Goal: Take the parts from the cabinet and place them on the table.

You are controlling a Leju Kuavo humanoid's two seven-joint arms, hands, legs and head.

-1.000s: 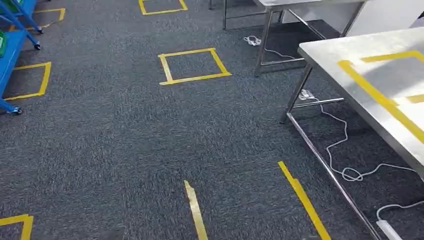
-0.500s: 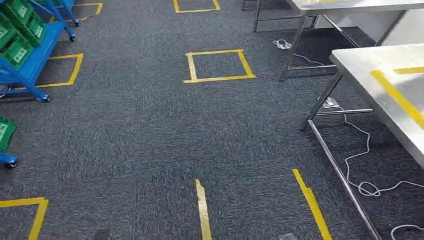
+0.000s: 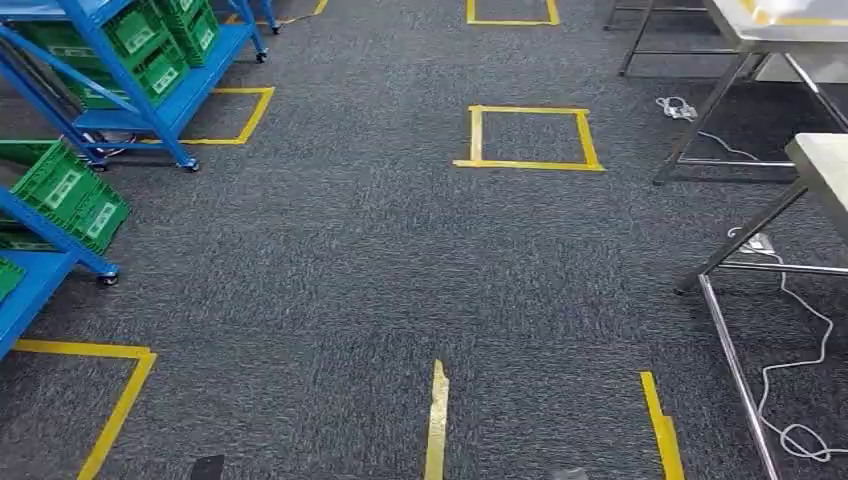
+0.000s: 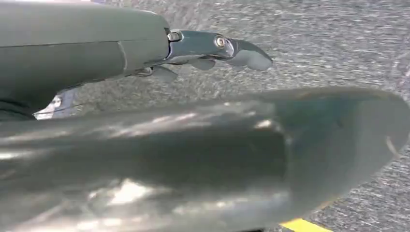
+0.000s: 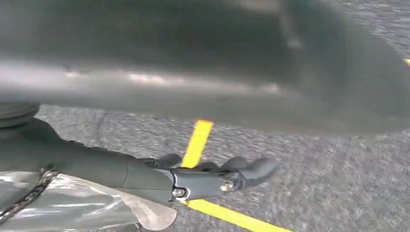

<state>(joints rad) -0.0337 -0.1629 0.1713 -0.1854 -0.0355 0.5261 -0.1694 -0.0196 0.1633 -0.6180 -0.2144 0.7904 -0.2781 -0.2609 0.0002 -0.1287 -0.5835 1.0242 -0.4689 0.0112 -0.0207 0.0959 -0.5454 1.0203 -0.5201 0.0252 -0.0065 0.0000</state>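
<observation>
The racks (image 3: pixel 130 95) with their green bins (image 3: pixel 70 195), taken to be the cabinet holding the parts, are seen at the left of the head view; no loose part can be made out. The steel table (image 3: pixel 825 165) is seen at the right edge, well apart from the racks. The left hand (image 4: pixel 212 48) hangs over the carpet (image 3: pixel 330 260) with fingers stretched out and nothing held. The right hand (image 5: pixel 217 179) is likewise extended and holds nothing.

A rack corner or a castor could be clipped if the approach is cut too close on that side. A bin could be pulled askew if it is reached for at an angle. A cable (image 3: pixel 800 400) lies looped by the table legs and could snag a foot later. Yellow tape squares (image 3: pixel 528 138) mark the floor between.
</observation>
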